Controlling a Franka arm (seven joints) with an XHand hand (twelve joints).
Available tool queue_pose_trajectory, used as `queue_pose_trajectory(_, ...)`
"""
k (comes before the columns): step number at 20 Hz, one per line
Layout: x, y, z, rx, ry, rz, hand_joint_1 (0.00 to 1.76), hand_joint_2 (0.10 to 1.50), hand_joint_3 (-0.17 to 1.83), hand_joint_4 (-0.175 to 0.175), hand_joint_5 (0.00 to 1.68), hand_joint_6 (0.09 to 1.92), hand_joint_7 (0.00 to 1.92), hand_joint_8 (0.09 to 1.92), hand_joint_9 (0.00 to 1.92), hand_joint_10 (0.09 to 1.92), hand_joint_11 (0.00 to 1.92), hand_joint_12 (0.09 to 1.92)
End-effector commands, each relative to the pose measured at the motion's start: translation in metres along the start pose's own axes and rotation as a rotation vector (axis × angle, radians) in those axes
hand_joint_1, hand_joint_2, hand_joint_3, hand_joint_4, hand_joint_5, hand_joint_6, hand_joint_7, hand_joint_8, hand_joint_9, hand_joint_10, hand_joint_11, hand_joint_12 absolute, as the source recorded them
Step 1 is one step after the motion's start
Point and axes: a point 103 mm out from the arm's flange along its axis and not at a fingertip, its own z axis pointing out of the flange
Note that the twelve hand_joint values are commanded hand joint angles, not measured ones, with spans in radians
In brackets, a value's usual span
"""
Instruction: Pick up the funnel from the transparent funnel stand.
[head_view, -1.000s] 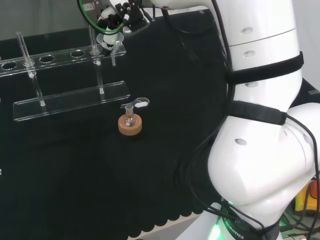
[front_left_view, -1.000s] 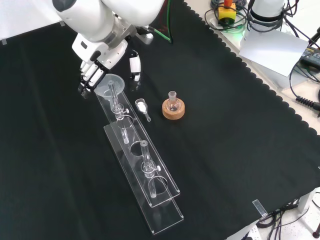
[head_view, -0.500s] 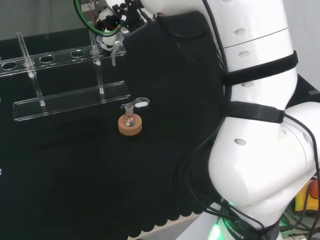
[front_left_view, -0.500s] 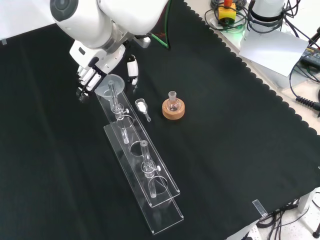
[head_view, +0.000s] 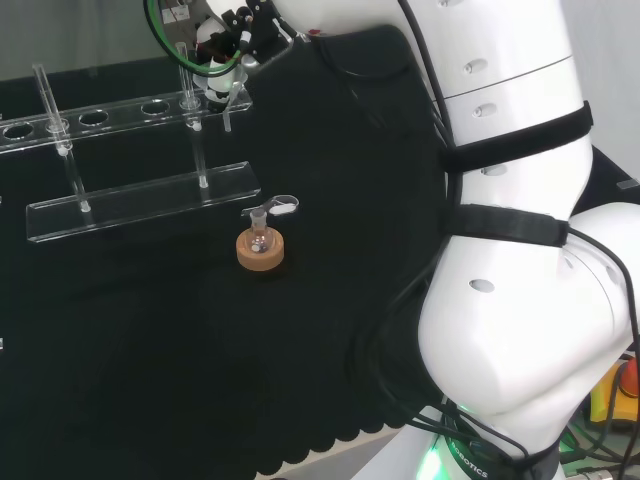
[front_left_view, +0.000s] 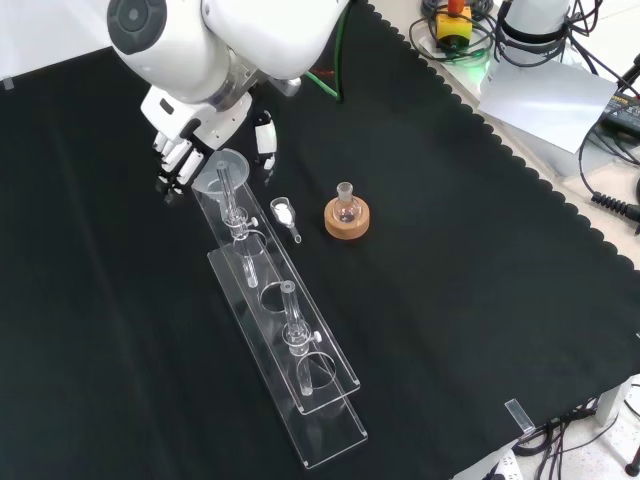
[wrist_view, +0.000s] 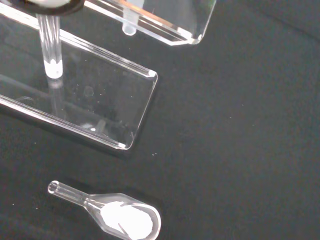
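The clear funnel (front_left_view: 222, 166) sits in the end hole of the transparent stand's (front_left_view: 318, 405) upper rail, its stem (wrist_view: 129, 22) hanging through. In the front view the hand (front_left_view: 176, 152) straddles the funnel's rim, with its fingers (front_left_view: 170, 172) to the left and its thumb (front_left_view: 265, 140) to the right, a gap showing on both sides. The hand is open. In the head view the hand (head_view: 226, 42) hangs just above the funnel (head_view: 226, 95) at the stand's (head_view: 140, 205) right end.
A small flask on a cork ring (front_left_view: 346, 216) stands right of the stand in the front view. A glass scoop with white powder (front_left_view: 285, 212) lies between it and the stand, and it lies near the stand's base (wrist_view: 100, 105) in the wrist view. Two upright posts (front_left_view: 288, 312) rise from the stand.
The arm has turned a little and the hand has shifted slightly left in the front view. The funnel sits in the stand as before.
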Motion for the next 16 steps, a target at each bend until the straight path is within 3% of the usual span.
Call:
queue_pose_trajectory(1,0.0,-0.001,0.001,-0.002,-0.025,0.009,0.7,0.68,0.49,-0.022,0.32,0.09,0.12,0.7,0.44,0.7,0.4,1.46)
queue_pose_trajectory(4,0.001,-0.001,0.001,-0.033,-0.049,0.016,0.71,0.68,0.51,-0.027,0.37,0.09,0.23,0.7,0.55,0.65,0.41,1.45)
queue_pose_trajectory(10,0.002,-0.013,-0.013,-0.212,-0.14,0.054,0.8,0.73,0.57,-0.024,0.63,0.12,0.59,0.64,0.94,0.49,0.53,1.34)
queue_pose_trajectory(16,-0.006,-0.036,-0.042,-0.241,-0.177,0.083,0.85,0.75,0.61,0.0,0.69,0.44,0.72,0.59,1.1,0.37,0.59,1.3)
